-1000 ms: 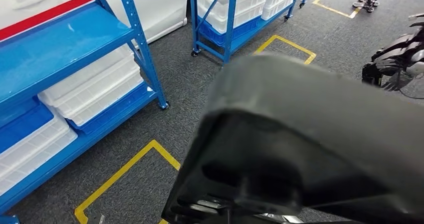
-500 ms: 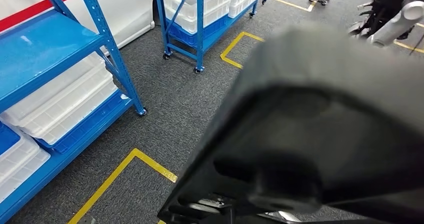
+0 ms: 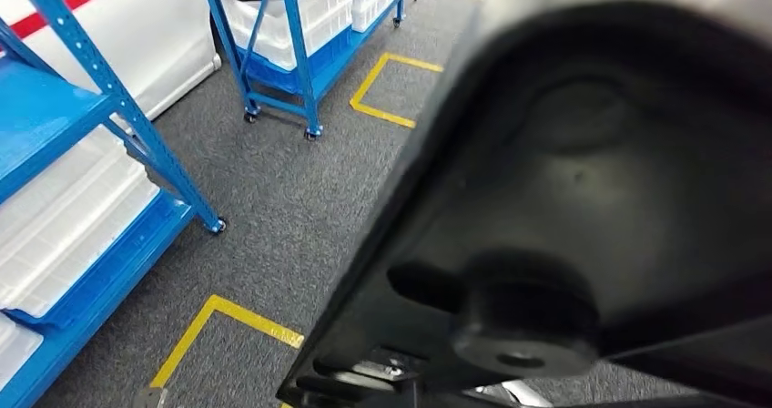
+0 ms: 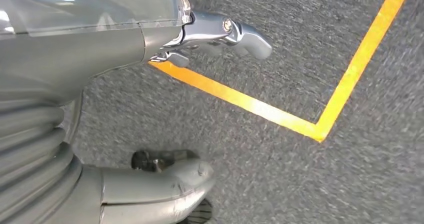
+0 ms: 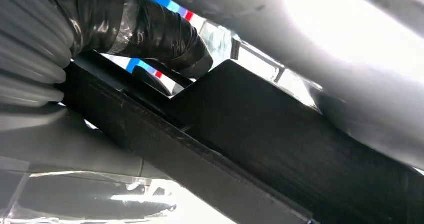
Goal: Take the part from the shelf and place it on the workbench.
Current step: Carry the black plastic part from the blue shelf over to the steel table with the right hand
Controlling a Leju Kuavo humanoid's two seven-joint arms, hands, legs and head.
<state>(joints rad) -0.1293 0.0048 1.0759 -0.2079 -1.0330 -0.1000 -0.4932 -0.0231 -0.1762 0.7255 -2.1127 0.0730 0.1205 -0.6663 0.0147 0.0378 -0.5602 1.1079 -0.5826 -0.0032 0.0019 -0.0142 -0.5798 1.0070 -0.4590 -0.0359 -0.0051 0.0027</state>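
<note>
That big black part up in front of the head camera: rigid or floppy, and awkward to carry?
The black part looks like moulded plastic with a raised boss, so probably rigid. It is broad, so likely unwieldy and prone to swing. The right hand grips one edge, so it may tilt.

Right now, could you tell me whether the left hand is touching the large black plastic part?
Apart. The left wrist view shows the left hand hanging empty over grey carpet, with no part near it.

Large black moulded part (image 3: pixel 583 198) held up close, tilted, above the floor.
</note>
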